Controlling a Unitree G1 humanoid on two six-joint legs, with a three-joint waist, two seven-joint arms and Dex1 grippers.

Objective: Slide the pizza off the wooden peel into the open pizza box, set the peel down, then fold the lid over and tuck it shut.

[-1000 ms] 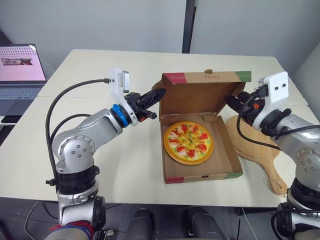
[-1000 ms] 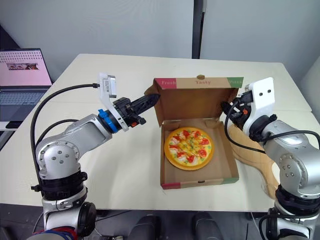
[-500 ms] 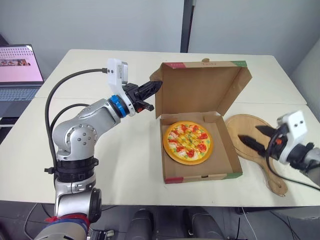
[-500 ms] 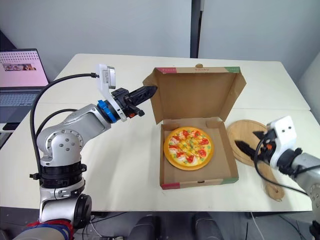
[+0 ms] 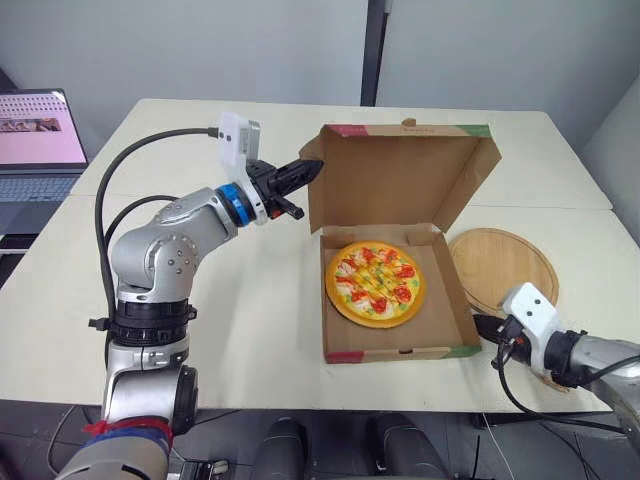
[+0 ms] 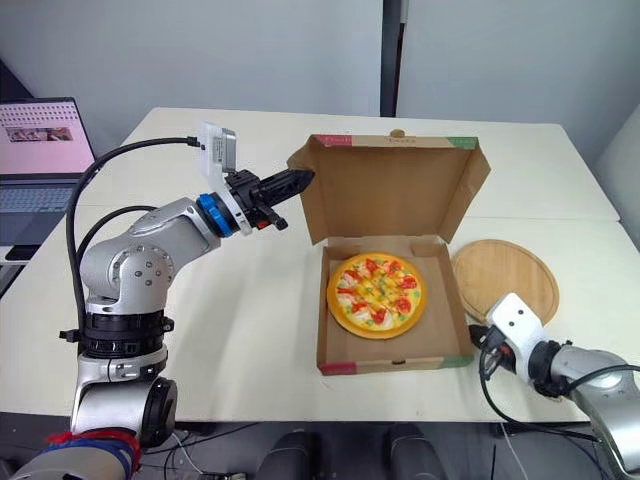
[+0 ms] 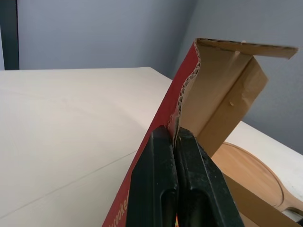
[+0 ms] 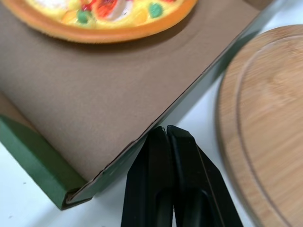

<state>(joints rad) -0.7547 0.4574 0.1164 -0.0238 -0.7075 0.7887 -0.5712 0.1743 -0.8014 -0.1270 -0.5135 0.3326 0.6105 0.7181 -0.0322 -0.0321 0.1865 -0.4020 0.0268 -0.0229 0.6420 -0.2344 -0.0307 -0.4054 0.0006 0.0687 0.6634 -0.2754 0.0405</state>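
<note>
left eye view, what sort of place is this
Likely an office or lab: plain pale tables pushed together, an open laptop at the side, bare grey walls.

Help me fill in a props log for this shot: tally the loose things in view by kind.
pizza: 1
pizza box: 1
wooden peel: 1
laptop: 1
Total: 4
</note>
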